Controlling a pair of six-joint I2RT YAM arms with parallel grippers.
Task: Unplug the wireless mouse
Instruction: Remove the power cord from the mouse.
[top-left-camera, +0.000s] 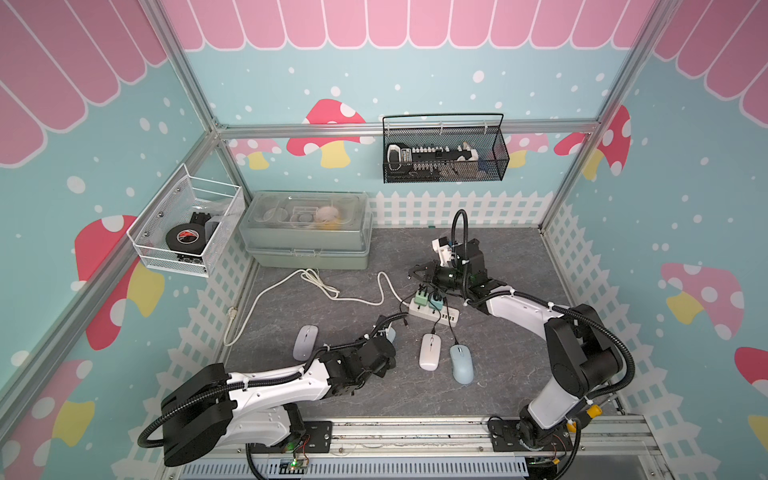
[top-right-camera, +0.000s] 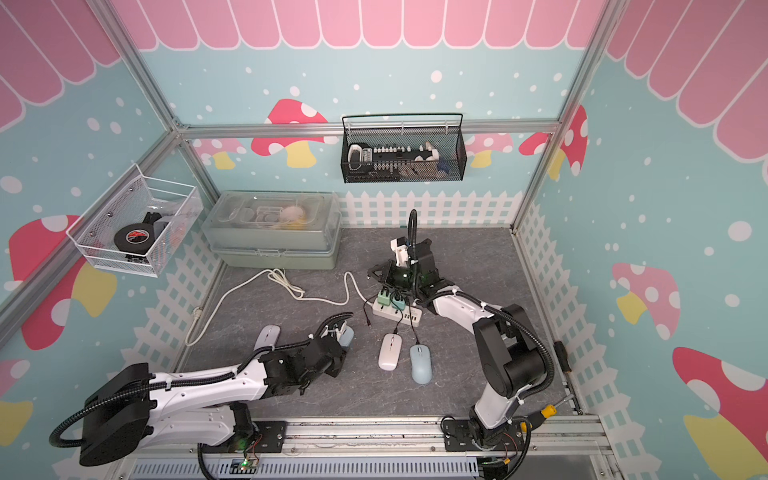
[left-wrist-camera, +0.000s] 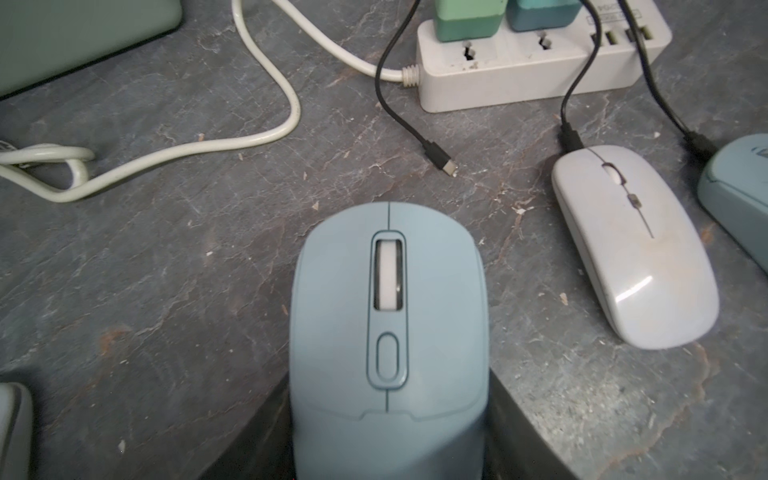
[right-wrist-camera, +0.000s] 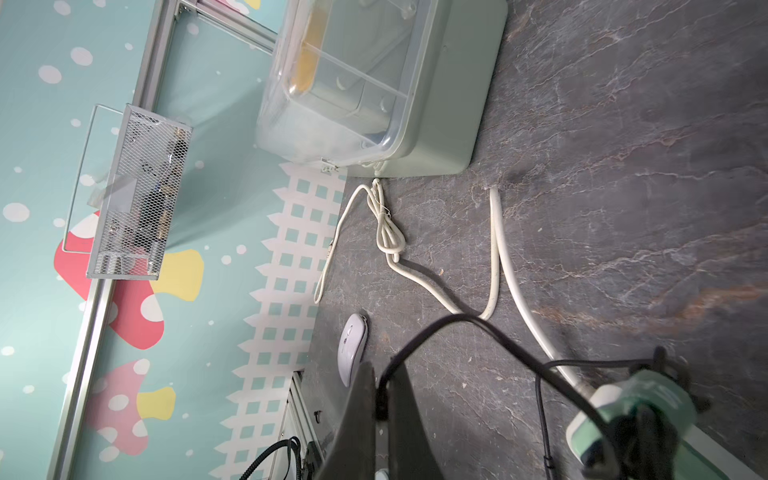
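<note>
Found the grey surface (top-left-camera: 511, 249) carrying a white power strip (top-left-camera: 424, 312) near its middle. Saw the left jaws clamped on both sides of the blue mouse (left-wrist-camera: 388, 332), near the strip and beside a white mouse (left-wrist-camera: 631, 249). Noted the right jaws pressed together on a black cable (right-wrist-camera: 457, 316) by the green charger (right-wrist-camera: 640, 399). Spotted a loose plug (left-wrist-camera: 446, 163) lying just ahead of the blue mouse, apart from it.
</note>
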